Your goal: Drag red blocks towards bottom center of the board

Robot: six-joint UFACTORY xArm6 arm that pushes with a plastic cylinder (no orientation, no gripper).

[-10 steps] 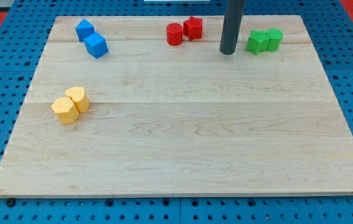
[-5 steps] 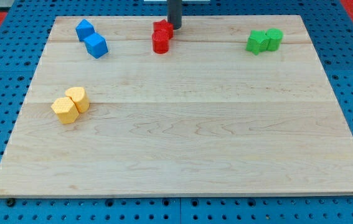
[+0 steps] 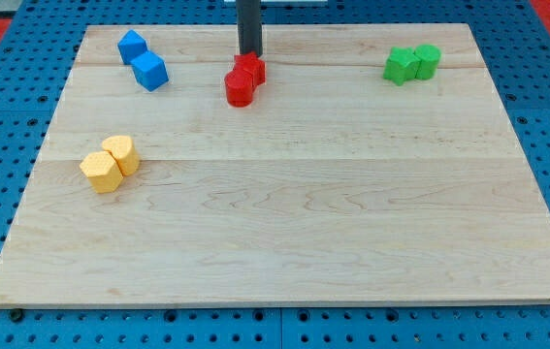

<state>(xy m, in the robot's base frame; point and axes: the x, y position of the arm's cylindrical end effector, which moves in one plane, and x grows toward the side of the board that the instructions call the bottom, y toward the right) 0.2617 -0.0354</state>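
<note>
Two red blocks touch each other near the top middle of the wooden board (image 3: 284, 223): a red cylinder (image 3: 239, 88) in front and a red star-like block (image 3: 252, 68) just behind it to the right. My tip (image 3: 249, 54) stands right behind the red star-like block, touching or almost touching its far side. The rod rises straight up out of the view's top.
A blue cube and a blue triangular block sit at the top left. Two green blocks (image 3: 412, 64) sit at the top right. Two yellow blocks (image 3: 111, 163) sit at the left side. Blue pegboard surrounds the board.
My tip swept left from beside the green blocks to behind the red blocks. The red blocks were pushed left and toward the view's bottom.
</note>
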